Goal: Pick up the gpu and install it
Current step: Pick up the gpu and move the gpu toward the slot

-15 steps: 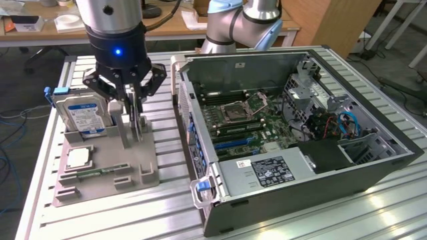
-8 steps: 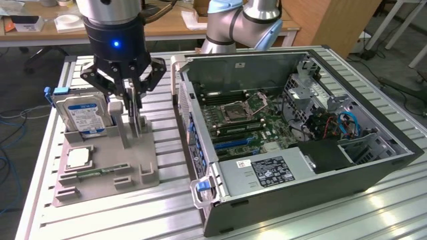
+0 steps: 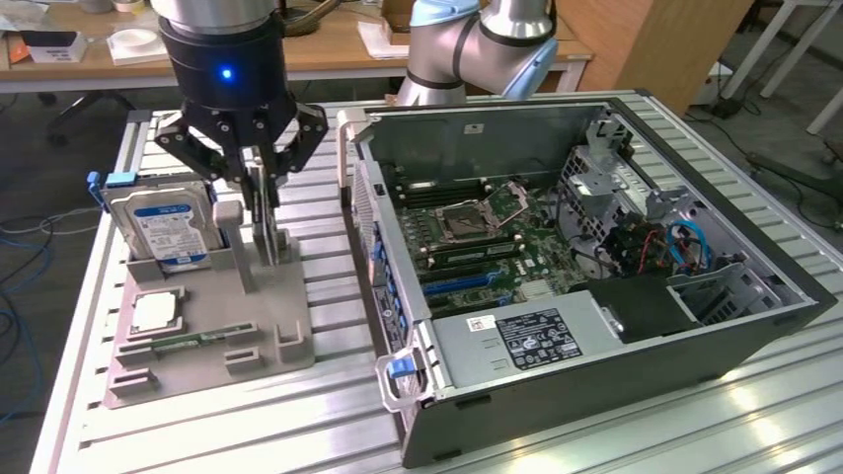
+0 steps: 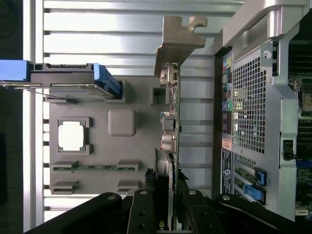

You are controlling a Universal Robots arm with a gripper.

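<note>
In the exterior view's left part, a grey holder [image 3: 283,331] sits on the slatted bench [image 3: 197,434]. A silver hard drive [image 3: 165,229] stands at the holder's far left corner. A processor chip [image 3: 156,312] and a green memory stick [image 3: 197,341] lie toward its near edge. Close to the holder's far right corner the gpu [image 3: 268,242] hangs upright in the gripper. The gripper [image 3: 265,193] hangs straight above it, fingers clamped on both faces of the card's top. Rightward, just beside the holder, an open computer case [image 3: 737,326] lies on its side, motherboard [image 3: 488,237] exposed.
</note>
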